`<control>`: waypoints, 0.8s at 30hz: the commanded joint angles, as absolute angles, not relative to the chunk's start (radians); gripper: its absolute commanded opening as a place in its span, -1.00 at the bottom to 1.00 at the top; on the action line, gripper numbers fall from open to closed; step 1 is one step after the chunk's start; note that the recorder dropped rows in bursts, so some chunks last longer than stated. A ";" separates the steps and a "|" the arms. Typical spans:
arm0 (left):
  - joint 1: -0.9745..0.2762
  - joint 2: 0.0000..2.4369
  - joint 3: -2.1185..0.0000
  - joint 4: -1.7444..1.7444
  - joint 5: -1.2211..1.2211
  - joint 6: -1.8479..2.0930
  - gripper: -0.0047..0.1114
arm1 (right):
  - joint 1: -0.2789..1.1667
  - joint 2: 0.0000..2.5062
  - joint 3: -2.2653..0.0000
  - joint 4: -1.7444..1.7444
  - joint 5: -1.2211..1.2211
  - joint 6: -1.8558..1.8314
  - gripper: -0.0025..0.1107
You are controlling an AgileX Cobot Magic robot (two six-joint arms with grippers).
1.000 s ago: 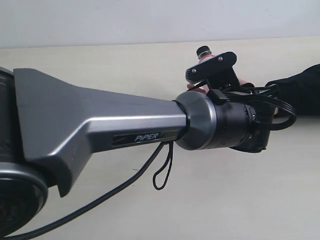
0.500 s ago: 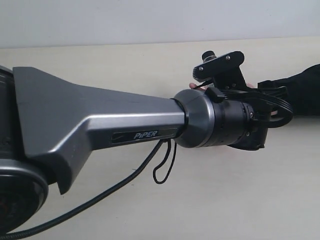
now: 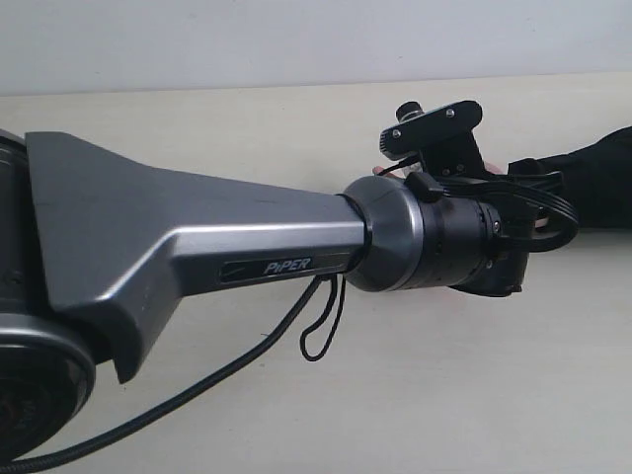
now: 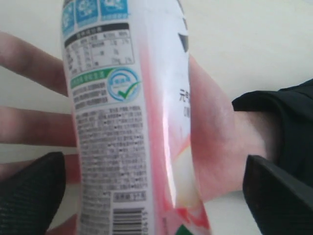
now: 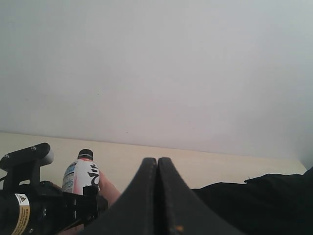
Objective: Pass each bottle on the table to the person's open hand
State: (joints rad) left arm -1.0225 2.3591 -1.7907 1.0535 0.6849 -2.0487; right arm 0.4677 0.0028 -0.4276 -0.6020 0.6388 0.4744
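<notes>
Left end effector (image 4: 151, 164) spread wide around the pink bottle (image 4: 127, 122) on the person's hand (image 4: 217, 147); right end effector (image 5: 157, 169) pinched closed.

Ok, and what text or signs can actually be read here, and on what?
"PiPER": on the grey link of the left arm.
"元": black character on the bottle, the rest hidden past its curve.
Nutrition table, small print and barcode digits on that label: too blurred to read.
Tick seal: a green check mark, ring text unreadable.
Warning sticker on the left arm: triangle sign, text too small.
</notes>
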 commanded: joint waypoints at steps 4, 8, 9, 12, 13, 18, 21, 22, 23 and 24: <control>-1.019 2.325 -1.790 1.056 0.722 -2.038 0.70 | 0.471 0.000 -0.421 -0.603 0.647 0.475 -0.96; -1.013 2.291 -1.790 1.056 0.741 -1.987 0.70 | 0.471 0.000 -0.421 -0.603 0.647 0.475 -0.96; -1.011 2.283 -1.790 1.056 0.752 -1.985 0.70 | 0.471 0.000 -0.421 -0.603 0.647 0.475 -0.96; -1.008 2.249 -1.790 1.056 0.780 -1.963 0.70 | 0.471 0.000 -0.421 -0.603 0.647 0.475 -0.96; -1.008 2.237 -1.790 1.056 0.783 -1.941 0.70 | 0.471 0.000 -0.421 -0.603 0.647 0.475 -0.96; -0.997 2.163 -1.790 1.014 0.828 -1.807 0.67 | 0.471 0.000 -0.421 -0.601 0.647 0.475 -0.96; -0.993 2.111 -1.790 0.981 0.870 -1.675 0.44 | 0.471 0.000 -0.421 -0.601 0.647 0.475 -0.96; -0.993 2.093 -1.790 0.981 0.895 -1.650 0.26 | 0.471 0.000 -0.421 -0.601 0.647 0.475 -0.96; -0.993 2.078 -1.790 0.981 0.916 -1.630 0.07 | 0.471 0.000 -0.421 -0.601 0.647 0.475 -0.96; -0.993 2.058 -1.790 0.975 0.941 -1.617 -0.22 | 0.471 0.000 -0.421 -0.601 0.647 0.475 -0.96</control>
